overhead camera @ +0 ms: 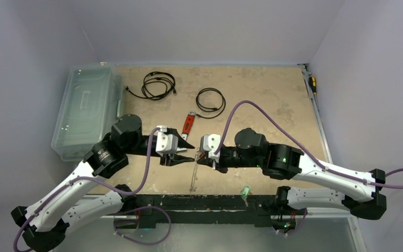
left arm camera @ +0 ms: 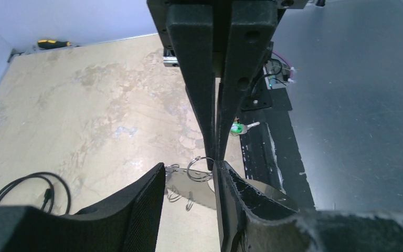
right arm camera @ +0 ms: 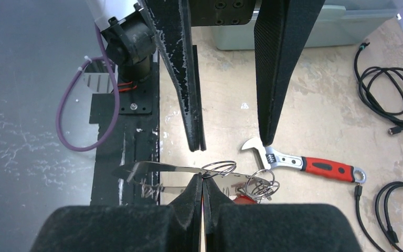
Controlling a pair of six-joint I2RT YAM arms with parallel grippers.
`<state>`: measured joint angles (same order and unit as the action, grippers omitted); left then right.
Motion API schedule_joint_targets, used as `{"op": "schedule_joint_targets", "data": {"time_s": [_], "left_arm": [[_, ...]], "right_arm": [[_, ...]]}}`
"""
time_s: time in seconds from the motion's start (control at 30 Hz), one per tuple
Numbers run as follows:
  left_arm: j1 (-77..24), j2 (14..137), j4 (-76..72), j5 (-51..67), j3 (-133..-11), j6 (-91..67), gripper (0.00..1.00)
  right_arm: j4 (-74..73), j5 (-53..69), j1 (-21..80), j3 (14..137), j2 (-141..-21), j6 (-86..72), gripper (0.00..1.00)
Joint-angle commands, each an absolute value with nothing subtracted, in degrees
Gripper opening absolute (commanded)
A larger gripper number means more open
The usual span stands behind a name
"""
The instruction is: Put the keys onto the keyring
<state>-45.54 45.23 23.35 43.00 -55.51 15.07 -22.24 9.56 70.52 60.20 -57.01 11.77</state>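
Far left, storage bin (overhead camera: 86, 107); far centre, cables (overhead camera: 158, 85); wrench (overhead camera: 189, 125) behind keyring (overhead camera: 194, 170); loose key (overhead camera: 245, 191) near right; screwdriver (overhead camera: 312, 84) far right.

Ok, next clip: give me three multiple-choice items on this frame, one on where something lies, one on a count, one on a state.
1. Where does the green-headed key lie?
A) in the clear bin
B) on the black base bar by the right arm's base
C) beside the screwdriver

2. How many coiled black cables are on the table?
A) one
B) two
C) four

3. How do the grippers stand?
A) both open
B) left shut, right open
C) left gripper open, right gripper shut on the keyring

Answers:
1 B: the top view shows it on the bar at the near edge.
2 B: a second coil lies right of the first, and no others show.
3 C: in the right wrist view the left fingers stand apart, while the right's own pinch together at the ring.
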Motion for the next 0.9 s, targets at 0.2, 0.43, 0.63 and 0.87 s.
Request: {"op": "schedule_joint_targets", "data": {"time_s": [0.2, 0.43, 0.63, 0.87], "left_arm": [[-45.9, 45.6, 21.3, 46.5, -56.6, 13.8, 0.39], [-45.9, 39.1, 7.7, 33.8, -50.5, -6.5, 0.42], [-45.8, 37.4, 3.8, 29.0, -48.5, -22.1, 0.39], [-45.9, 36.4, 4.8, 30.6, -48.6, -23.0, 0.33]], "right_arm": [[-19.9, 11.1, 71.4, 62.2, -52.7, 12.9, 0.0], [-14.0, 14.4, 71.4, 58.5, -46.2, 12.7, 0.0], [-11.5, 15.5, 71.4, 57.5, -43.6, 12.6, 0.0], [-10.3, 18.7, 71.4, 57.4, -42.9, 12.4, 0.0]]}}
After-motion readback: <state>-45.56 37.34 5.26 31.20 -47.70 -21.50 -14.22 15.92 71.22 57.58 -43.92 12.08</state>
